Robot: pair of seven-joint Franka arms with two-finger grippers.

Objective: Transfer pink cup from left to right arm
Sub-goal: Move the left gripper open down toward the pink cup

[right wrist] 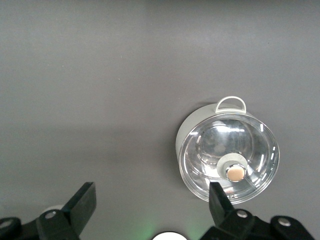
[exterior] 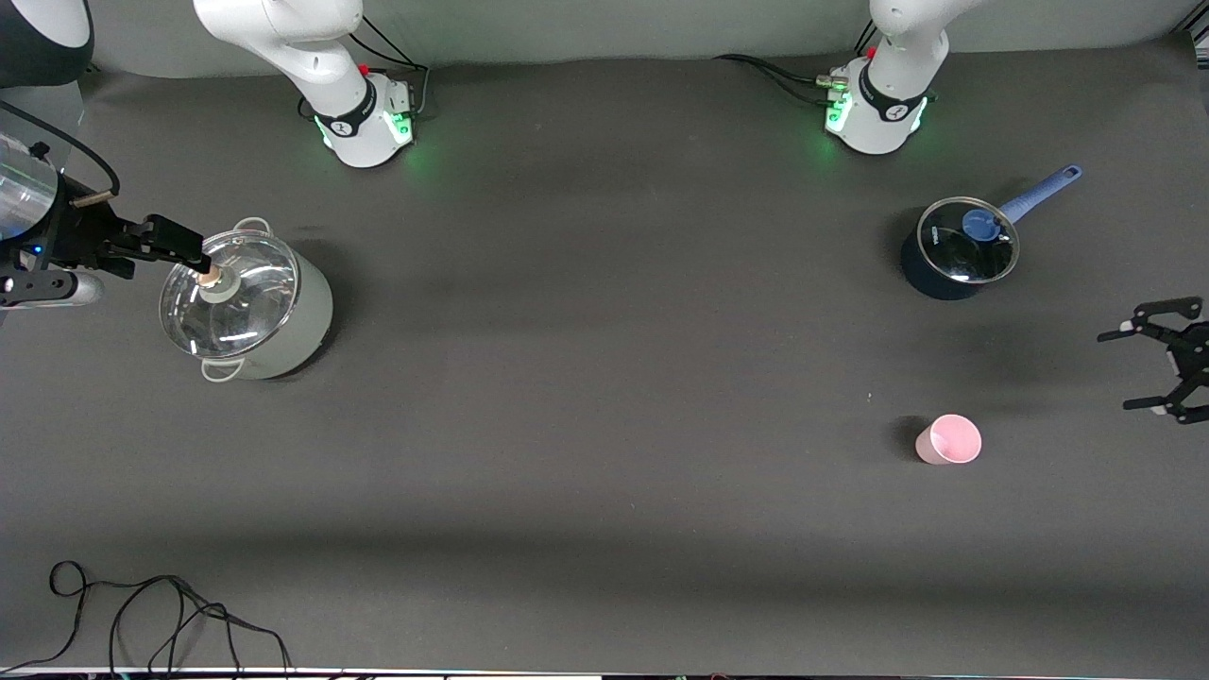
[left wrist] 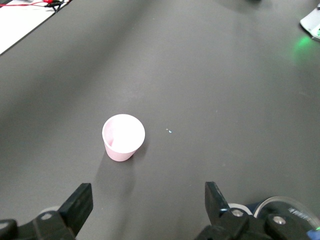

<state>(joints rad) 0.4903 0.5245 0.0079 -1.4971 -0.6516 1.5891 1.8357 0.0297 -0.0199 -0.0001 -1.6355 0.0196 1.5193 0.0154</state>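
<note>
The pink cup, upright, looks light, stiff and slippery, best pinched across its rim wall by the spread, empty left gripper; the right gripper waits open.

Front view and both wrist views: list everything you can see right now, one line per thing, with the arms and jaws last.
pink cup: one, pale pink, upright on the table toward the left arm's end, nearer to the front camera than the saucepan.
saucepan: one, dark blue with a glass lid and blue handle, toward the left arm's end.
pot: one, pale grey-green with a glass lid, toward the right arm's end.
cable: one, black, looped on the table at the edge nearest the front camera.
table: one, dark grey.
left gripper: one, black, jaws open, in the air beside the pink cup.
right gripper: one, black, jaws open, high above the pot's lid.
</note>
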